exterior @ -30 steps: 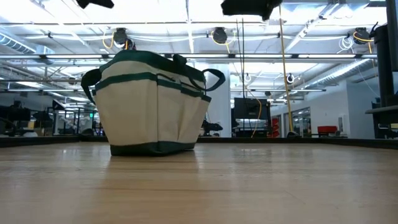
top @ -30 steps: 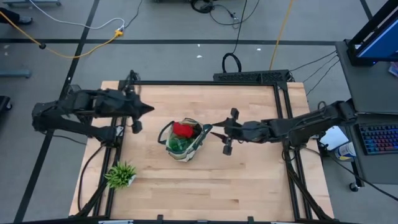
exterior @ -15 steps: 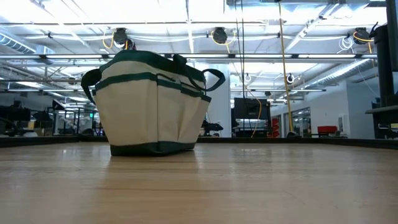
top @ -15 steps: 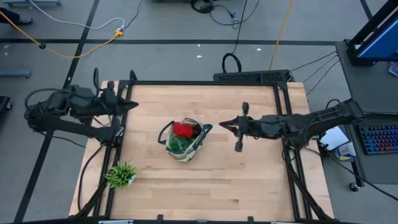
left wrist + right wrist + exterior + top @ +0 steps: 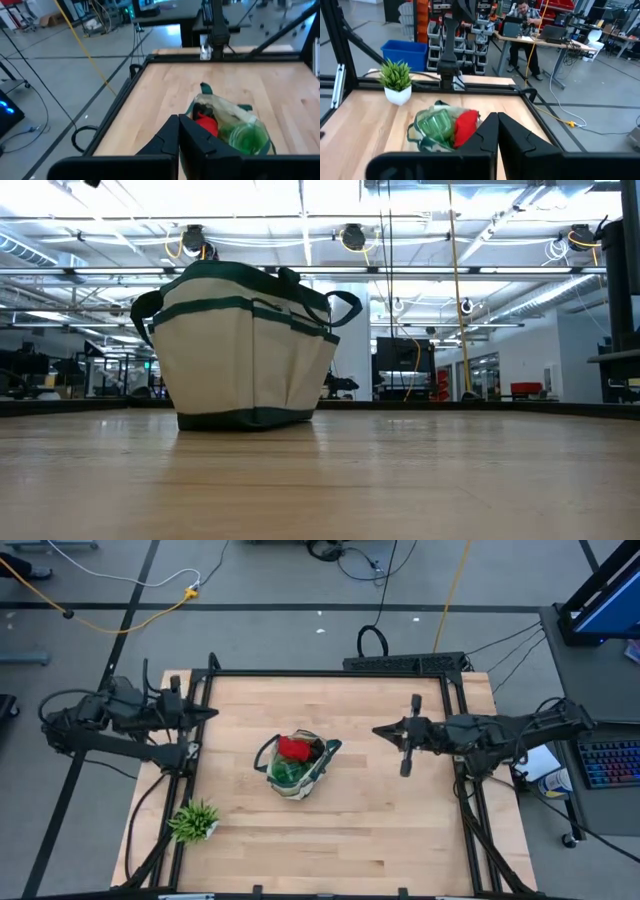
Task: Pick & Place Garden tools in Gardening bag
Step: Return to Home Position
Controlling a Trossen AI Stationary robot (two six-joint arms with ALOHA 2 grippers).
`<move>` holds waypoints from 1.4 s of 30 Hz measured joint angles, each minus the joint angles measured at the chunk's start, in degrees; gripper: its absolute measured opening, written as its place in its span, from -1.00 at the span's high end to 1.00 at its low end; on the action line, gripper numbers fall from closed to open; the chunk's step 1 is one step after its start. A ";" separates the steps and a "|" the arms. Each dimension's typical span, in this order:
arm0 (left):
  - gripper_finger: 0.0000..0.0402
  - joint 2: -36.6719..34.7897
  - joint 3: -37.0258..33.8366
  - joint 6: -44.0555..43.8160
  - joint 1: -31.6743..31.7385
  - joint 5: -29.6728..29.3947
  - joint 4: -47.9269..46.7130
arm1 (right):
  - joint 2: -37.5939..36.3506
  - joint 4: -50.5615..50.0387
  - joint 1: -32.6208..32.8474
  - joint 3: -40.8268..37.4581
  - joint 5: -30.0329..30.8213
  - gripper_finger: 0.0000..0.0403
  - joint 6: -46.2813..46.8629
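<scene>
The cream gardening bag (image 5: pixel 296 766) with dark green trim stands on its base in the middle of the wooden table; it also shows upright in the low view as the bag (image 5: pixel 245 350). A red glove (image 5: pixel 292 748) and a green spray bottle (image 5: pixel 287 771) stick out of its open top. My left gripper (image 5: pixel 212 712) is shut and empty at the table's left edge, well apart from the bag. My right gripper (image 5: pixel 378 730) is shut and empty to the bag's right, raised above the table. Both wrist views show the bag from afar: bag (image 5: pixel 227 125), bag (image 5: pixel 442 129).
A small green plant tuft in a white pot (image 5: pixel 194 821) stands near the table's front left corner. A black frame (image 5: pixel 330 672) runs round the table. Bare wood lies on all sides of the bag. A person stands at a desk (image 5: pixel 522 12) beyond the table.
My right gripper has drawn back from the bag toward the table's right edge and risen out of the low view; its fingers, apart over the bag's rim a second ago, have shut. My left gripper has pulled back toward the table's left edge. The bag has stayed put.
</scene>
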 joint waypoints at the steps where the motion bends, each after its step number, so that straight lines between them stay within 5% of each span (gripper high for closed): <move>1: 0.93 -1.14 -1.32 0.01 0.00 0.05 1.10 | -0.53 -0.91 0.00 0.00 0.00 0.99 -0.01; 14: 0.91 -14.65 -16.79 8.39 0.00 6.30 16.03 | -8.36 -3.45 0.03 -4.38 -8.84 0.99 -1.40; 29: 0.94 -23.36 -27.65 12.91 0.00 13.27 24.04 | -27.79 7.06 0.00 -25.94 -9.01 1.00 -1.43; 42: 0.92 -27.20 -37.73 14.51 0.00 14.46 29.49 | -39.13 7.96 0.00 -36.03 -9.05 1.00 -1.77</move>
